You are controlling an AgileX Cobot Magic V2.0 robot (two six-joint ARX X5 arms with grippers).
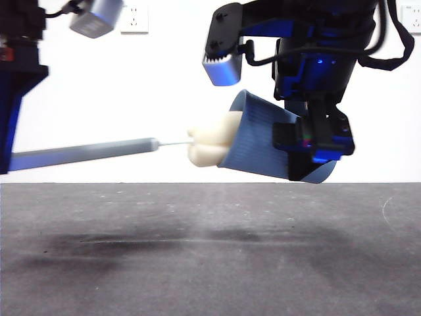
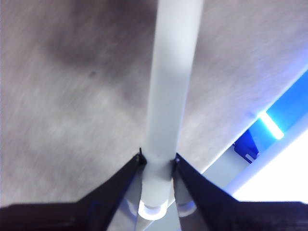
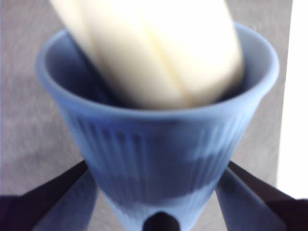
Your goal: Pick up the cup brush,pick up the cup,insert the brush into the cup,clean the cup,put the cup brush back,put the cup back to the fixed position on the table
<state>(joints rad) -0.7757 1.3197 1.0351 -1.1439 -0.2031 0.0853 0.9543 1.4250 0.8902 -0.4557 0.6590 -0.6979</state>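
At the left of the front view, the cup brush was held by its grey handle in the left gripper, whose two black jaws were seen in the left wrist view pinched against either side of the shaft near its end. The brush was carried nearly level above the table, its thin white tip leading into the cream-yellow lobed sponge head, which was partly pushed into the mouth of the cup. The handle was judged stiff and light, best taken far back as it was, so that reach was kept. The sponge was judged soft and yielding, likely to squash against the wall rather than scratch it.

To the right, the blue ribbed cup was held on its side in the air, mouth turned towards the brush and tilted slightly. It was clamped by the right gripper, whose jaws were pressed on opposite flanks of the narrower lower part. The cup was judged light, thin plastic, somewhat slippery and tapered, so a firm squeeze low on the ribs was thought wise against sliding.
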